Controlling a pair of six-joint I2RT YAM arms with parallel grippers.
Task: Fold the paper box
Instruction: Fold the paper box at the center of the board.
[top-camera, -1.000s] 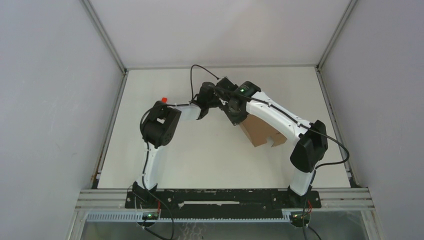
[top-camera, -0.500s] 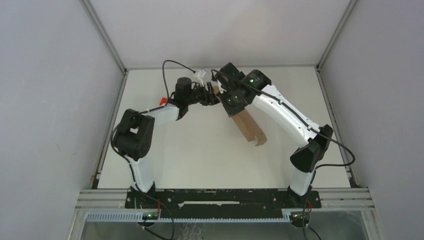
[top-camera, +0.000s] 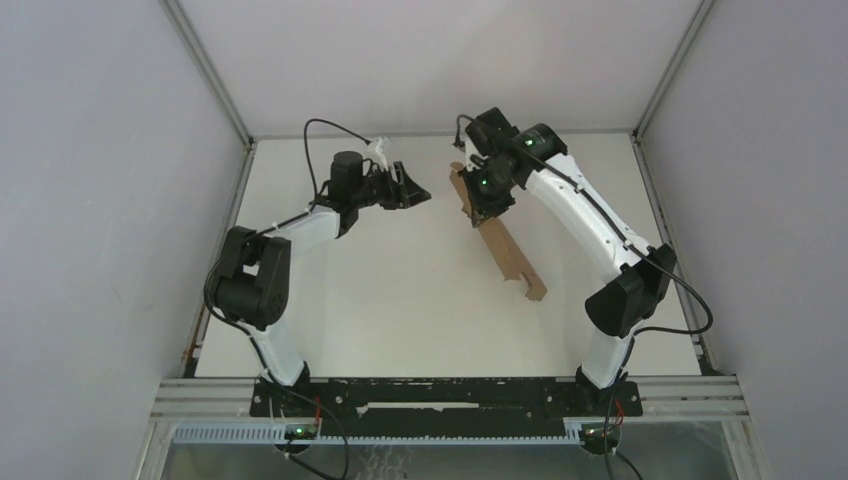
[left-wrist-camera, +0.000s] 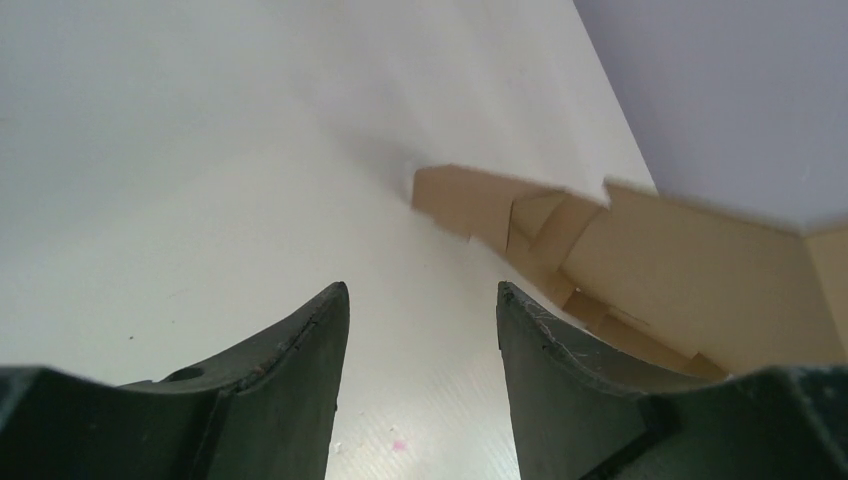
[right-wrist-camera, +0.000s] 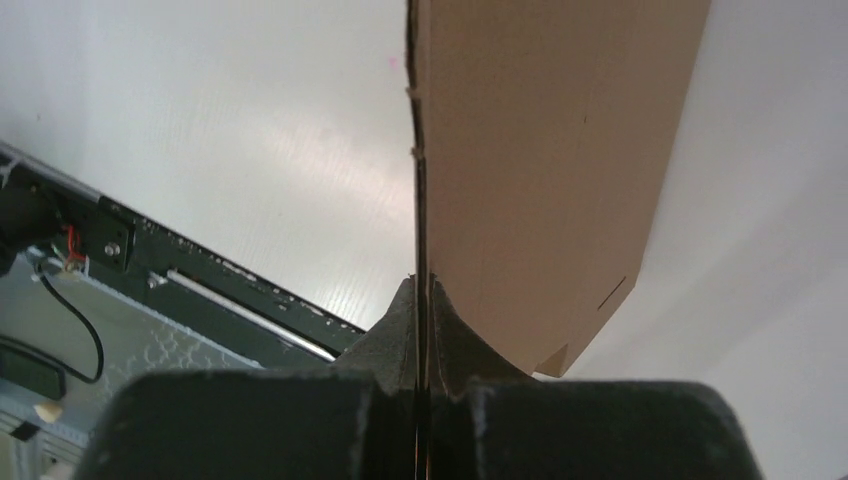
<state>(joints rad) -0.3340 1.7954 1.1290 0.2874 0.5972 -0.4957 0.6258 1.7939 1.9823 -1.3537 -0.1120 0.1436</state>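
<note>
Box (top-camera: 510, 255) is being held edge-on over the table (top-camera: 400, 310), right of centre, slanting toward the near side. The right gripper (right-wrist-camera: 420, 300) is pinching its thin far edge, jaws clamped tight on the cardboard. The left gripper (top-camera: 415, 192) is hovering nearby to the left, fingers parted and gripping nothing.

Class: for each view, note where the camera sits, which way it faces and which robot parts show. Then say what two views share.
Top external: above and behind, looking down on the table; shows left arm, right arm, left hand, right hand.
Left wrist: on the left arm, facing the paper box past its own open fingers.
Right wrist: on the right arm, facing back toward the base rail; its own fingers pinch the box edge.
Shared: both wrist views show the paper box.
</note>
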